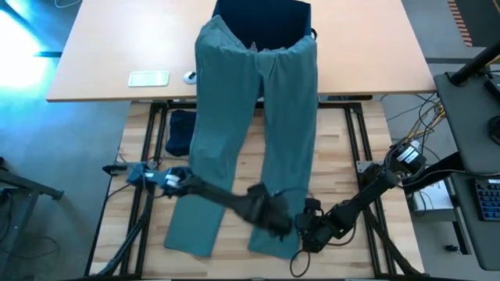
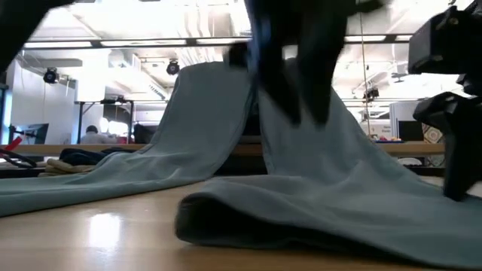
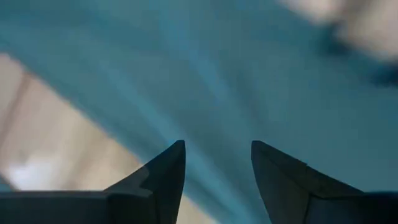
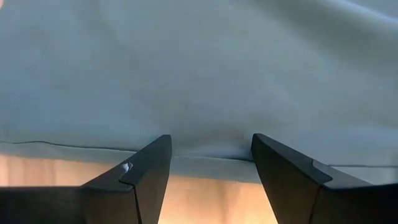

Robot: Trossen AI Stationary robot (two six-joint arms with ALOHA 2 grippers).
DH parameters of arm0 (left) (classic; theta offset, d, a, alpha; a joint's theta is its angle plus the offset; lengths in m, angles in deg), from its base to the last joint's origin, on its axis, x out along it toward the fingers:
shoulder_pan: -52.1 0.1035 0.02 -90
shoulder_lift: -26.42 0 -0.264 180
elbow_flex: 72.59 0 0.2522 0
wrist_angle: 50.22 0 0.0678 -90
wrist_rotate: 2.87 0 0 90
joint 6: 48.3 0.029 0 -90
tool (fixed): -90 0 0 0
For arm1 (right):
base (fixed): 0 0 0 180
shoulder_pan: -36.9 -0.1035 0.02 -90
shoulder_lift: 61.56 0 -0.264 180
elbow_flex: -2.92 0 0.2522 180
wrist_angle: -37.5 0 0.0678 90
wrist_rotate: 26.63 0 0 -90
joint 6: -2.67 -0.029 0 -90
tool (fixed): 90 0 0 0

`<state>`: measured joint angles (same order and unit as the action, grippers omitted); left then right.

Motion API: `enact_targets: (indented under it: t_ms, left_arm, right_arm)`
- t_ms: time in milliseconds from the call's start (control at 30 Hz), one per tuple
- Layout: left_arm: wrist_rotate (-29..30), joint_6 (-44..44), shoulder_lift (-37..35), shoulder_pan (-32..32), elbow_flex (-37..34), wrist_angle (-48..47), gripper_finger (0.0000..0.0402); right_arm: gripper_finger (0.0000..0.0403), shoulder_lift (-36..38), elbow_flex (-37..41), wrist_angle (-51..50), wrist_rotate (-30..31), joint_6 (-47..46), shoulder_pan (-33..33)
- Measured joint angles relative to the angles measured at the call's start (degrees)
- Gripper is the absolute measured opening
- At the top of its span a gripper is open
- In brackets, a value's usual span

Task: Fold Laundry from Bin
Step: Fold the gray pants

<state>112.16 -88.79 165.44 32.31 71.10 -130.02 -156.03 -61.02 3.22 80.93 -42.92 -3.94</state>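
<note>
Light wooden table in an open workshop, people far behind. Nearest, both grippers sit at the hem end of the large teal-green cloth trousers: left gripper above the cloth, jaws apart, holding nothing; right gripper just at the hem edge, jaws apart, empty. Trousers run flat toward the far navy-blue fabric bin, waistband draped on it. Step looks like spreading done; next probably pinch both hems and fold toward the waistband.
</note>
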Motion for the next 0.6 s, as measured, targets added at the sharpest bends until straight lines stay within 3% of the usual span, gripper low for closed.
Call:
enact_targets:
  t_ms: [133, 300, 600]
  left_arm:
    - [0.5, 4.3, 1.6, 6.4, -7.3, 2.0, 0.0152]
    - [-0.6, 12.6, 0.0, 10.6, -16.6, 14.4, 0.013]
    - [-0.8, 19.4, -6.5, 12.0, -23.1, 5.3, 0.0114]
  right_arm:
    - [0.0221, -0.1, 0.1, 0.1, -2.3, -1.0, -0.4]
    - [0.0221, 0.4, 0.8, -0.7, -2.7, -5.0, -0.2]
    - [0.0221, 1.9, 1.5, -3.6, -6.4, -4.8, 1.2]
